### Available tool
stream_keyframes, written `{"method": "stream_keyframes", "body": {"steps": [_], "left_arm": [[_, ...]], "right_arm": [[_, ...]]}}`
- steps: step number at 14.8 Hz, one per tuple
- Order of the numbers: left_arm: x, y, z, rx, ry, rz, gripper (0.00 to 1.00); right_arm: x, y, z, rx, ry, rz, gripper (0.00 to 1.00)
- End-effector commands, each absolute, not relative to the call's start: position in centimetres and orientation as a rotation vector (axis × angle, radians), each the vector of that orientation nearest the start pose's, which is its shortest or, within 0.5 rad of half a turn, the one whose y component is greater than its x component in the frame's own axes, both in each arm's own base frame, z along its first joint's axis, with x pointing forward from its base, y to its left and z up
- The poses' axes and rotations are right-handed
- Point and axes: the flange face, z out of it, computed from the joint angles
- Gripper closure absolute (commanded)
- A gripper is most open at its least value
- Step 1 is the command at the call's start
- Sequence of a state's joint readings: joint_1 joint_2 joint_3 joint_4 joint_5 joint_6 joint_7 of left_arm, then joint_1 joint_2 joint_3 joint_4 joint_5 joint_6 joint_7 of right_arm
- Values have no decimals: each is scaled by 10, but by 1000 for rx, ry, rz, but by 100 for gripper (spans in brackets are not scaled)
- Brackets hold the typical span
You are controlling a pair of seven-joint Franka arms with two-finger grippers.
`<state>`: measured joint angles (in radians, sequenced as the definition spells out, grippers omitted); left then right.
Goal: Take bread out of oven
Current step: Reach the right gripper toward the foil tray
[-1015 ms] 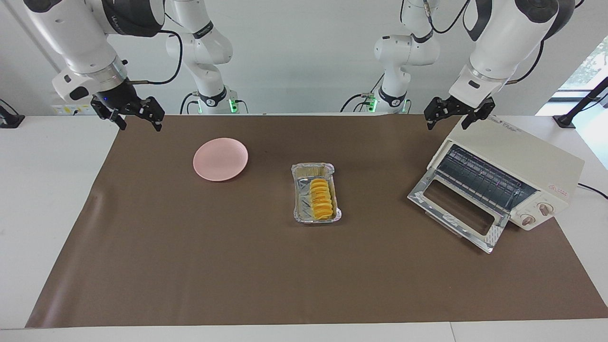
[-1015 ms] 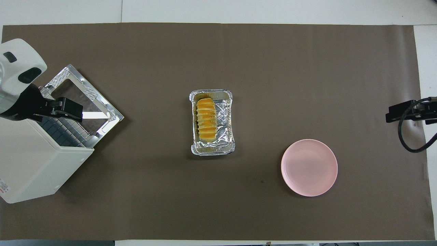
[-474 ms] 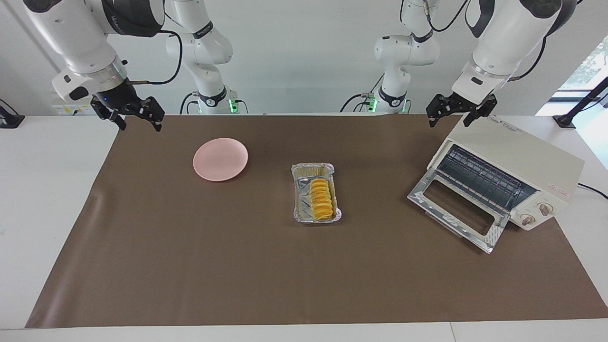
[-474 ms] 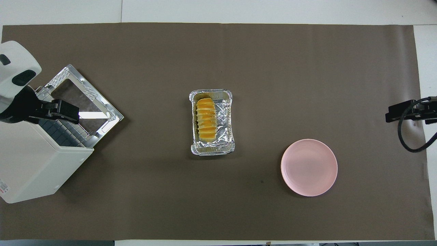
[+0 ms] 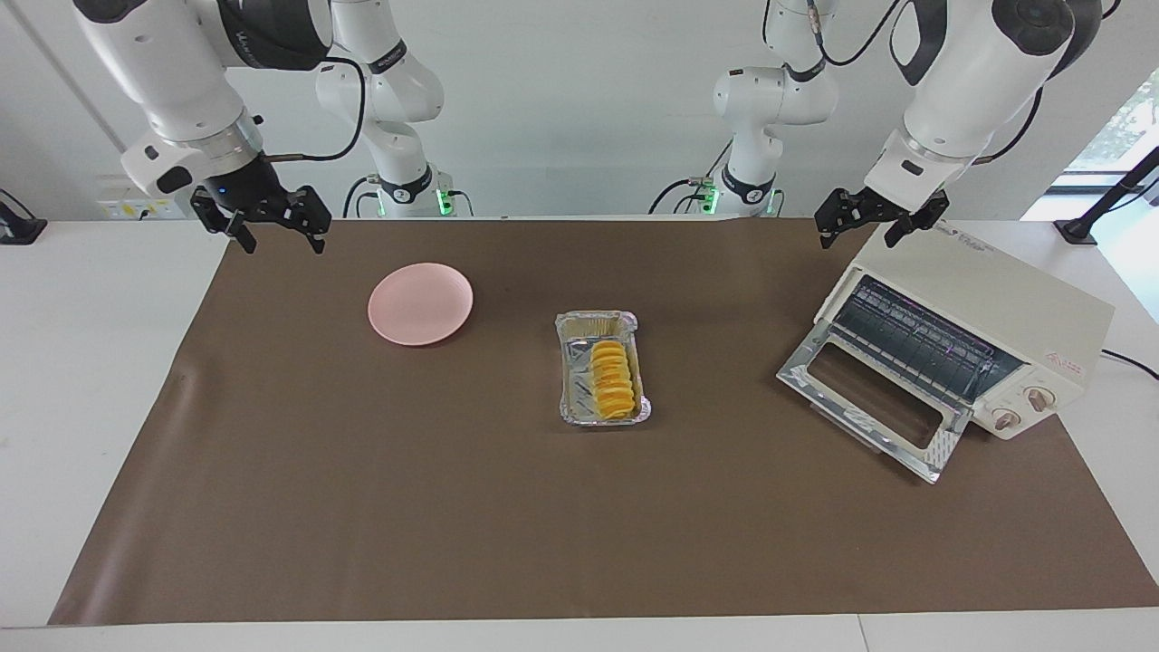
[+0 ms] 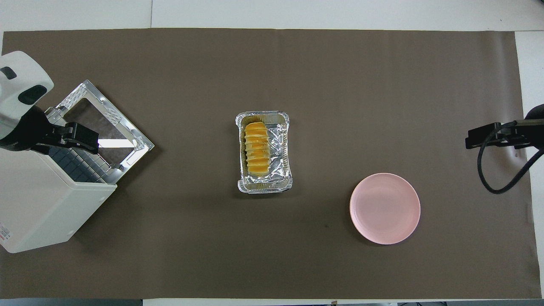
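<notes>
One bread [image 5: 610,378]: small golden-yellow ridged loaf in a foil tray [image 5: 570,385] mid-table, outside the oven [image 5: 987,317], whose door hangs open. Likely light, soft, crushable; best held gently across its long sides. Left gripper [image 5: 874,222] over the oven and right gripper [image 5: 272,222] near the plate [image 5: 420,303]: both spread, empty.

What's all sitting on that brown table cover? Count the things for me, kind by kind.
Bread: 1, lying in the foil tray
Foil tray: 1
Pink plate: 1
Oven: 1, door dropped open
Total: 4 things
</notes>
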<state>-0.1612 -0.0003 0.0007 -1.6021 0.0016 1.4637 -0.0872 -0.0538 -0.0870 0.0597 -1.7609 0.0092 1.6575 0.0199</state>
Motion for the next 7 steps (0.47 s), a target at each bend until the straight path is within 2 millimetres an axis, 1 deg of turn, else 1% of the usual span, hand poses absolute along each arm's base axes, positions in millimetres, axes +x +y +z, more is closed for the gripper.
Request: {"method": "stream_keyframes", "body": {"steps": [1,2,3,5,6,7], "left_arm": [[537,-85,603,-3131,126,228,0],[535,-84,602,-3129,129,244,0],[535,-85,600,-3125,133,268,0],[532,-85,601,-3126,136,271,0],[531,-87,601,-3126,138,259,0],[532,-88,604,-3127,141,247,0]], "right_arm": [[511,76,555,-3131,56,-23,0],[510,101,545,-3125,81,-38,0],[510,129,534,-3124,65,-27,0],[510,174,508,-3128,66,13,0],[509,201,494,-3116,91,21,0],[505,223,480,-3097,99,28,0]]}}
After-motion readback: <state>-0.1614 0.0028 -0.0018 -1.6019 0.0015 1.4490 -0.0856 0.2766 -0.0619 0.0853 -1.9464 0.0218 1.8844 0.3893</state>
